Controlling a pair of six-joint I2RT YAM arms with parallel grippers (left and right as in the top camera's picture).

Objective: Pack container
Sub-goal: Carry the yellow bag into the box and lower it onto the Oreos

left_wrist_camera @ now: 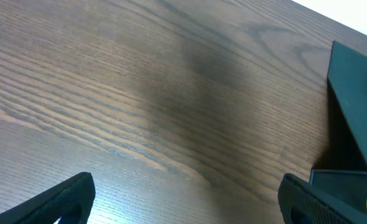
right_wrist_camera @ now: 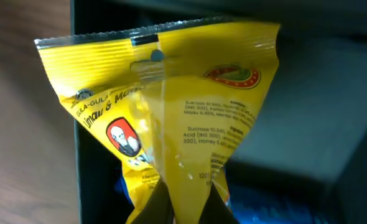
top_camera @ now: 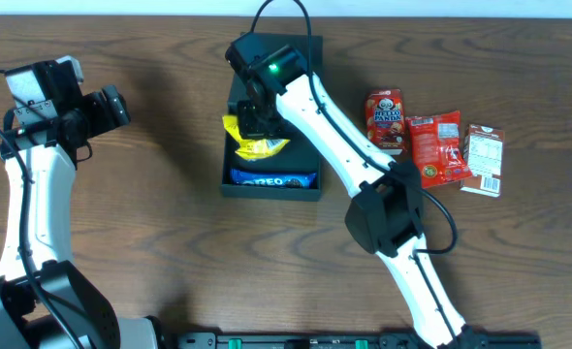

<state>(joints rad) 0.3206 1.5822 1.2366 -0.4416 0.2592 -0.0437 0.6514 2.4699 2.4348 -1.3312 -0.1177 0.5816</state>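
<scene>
Matte black rectangular cardboard container [top_camera: 270, 193] sits on the wood surface [top_camera: 170, 223] directly under your right gripper [top_camera: 257, 124], mouth up, long axis running away from the arm bases. That gripper is clenched on a yellow crinkly snack packet [right_wrist_camera: 165, 106] hanging over the interior, above a blue Oreo packet [top_camera: 273, 179]. Left gripper [top_camera: 111, 107] is released, empty, well apart. Right arm's nearer; next move looks like straight down.

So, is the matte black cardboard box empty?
Not empty: the box holds a blue Oreo packet, and the right gripper holds a yellow packet over it.
</scene>
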